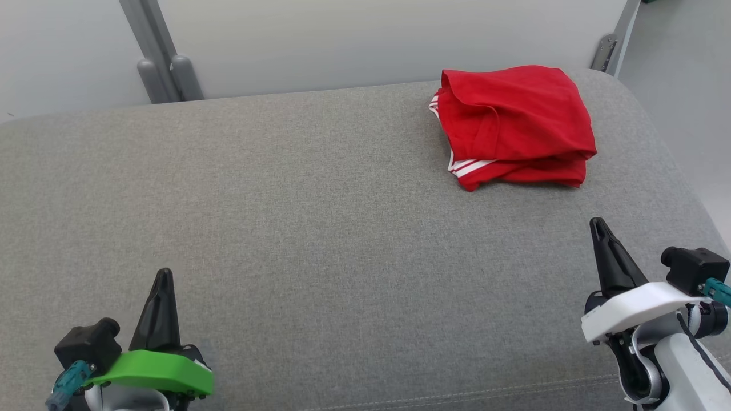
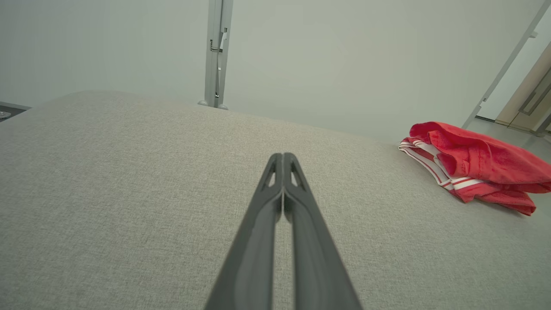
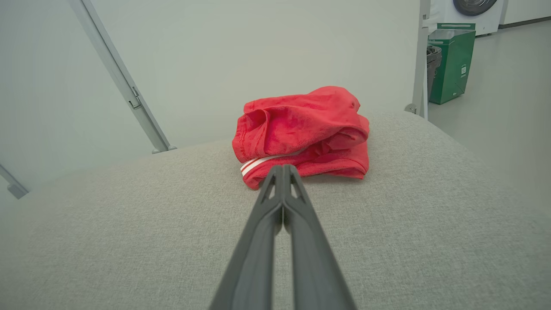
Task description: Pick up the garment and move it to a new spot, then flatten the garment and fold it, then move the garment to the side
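A red garment (image 1: 514, 125) with white stripes lies folded in a loose bundle at the far right of the grey cushioned surface (image 1: 297, 228). My right gripper (image 1: 598, 224) is shut with nothing in it, low at the right, a short way in front of the garment. In the right wrist view the garment (image 3: 303, 135) sits straight ahead of my closed fingertips (image 3: 282, 168). My left gripper (image 1: 164, 274) is shut and empty at the lower left, far from the garment. In the left wrist view the garment (image 2: 473, 170) lies off to the right of my gripper (image 2: 283, 157).
A pale wall with grey metal posts (image 1: 163, 63) runs behind the surface. The surface's rounded right edge (image 1: 679, 171) drops to the floor. A green bin (image 3: 452, 62) stands on the floor beyond, in the right wrist view.
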You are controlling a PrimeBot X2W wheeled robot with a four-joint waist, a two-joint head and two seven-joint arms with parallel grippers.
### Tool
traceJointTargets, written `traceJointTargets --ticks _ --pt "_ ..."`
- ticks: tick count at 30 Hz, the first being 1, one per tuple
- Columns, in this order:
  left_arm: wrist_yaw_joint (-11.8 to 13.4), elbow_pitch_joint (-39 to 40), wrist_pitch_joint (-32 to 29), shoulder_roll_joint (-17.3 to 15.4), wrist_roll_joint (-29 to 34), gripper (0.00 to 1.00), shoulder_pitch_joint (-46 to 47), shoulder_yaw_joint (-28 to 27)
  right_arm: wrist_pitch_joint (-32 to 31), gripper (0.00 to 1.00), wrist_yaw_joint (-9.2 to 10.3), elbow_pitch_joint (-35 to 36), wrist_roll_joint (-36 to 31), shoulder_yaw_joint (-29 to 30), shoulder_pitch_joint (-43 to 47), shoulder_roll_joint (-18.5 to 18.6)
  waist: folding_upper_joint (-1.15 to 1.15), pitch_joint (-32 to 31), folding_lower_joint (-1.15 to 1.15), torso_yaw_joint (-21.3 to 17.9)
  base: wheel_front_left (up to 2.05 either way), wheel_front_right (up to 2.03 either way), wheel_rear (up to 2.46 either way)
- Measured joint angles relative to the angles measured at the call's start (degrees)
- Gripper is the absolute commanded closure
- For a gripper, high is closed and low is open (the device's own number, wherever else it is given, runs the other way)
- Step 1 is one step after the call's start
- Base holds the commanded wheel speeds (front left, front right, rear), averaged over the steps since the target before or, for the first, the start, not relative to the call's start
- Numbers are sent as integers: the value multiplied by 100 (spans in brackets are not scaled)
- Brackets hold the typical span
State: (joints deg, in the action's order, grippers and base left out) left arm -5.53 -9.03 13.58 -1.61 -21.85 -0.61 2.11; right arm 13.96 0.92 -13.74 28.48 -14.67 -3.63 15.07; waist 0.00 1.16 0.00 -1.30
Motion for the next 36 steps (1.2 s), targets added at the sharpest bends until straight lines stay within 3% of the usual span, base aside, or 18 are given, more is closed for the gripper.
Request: traceJointTargets --ticks 9,36 --pt "-1 -135 -253 1 -933 100 7 -67 -227 100 -93 -12 757 214 -1 -132 0 -12 0 13 0 0 0" --pt "-47 -321 -833 1 -2770 100 93 -269 -811 100 -292 -82 2495 847 -2 -488 0 -40 0 53 0 0 0"
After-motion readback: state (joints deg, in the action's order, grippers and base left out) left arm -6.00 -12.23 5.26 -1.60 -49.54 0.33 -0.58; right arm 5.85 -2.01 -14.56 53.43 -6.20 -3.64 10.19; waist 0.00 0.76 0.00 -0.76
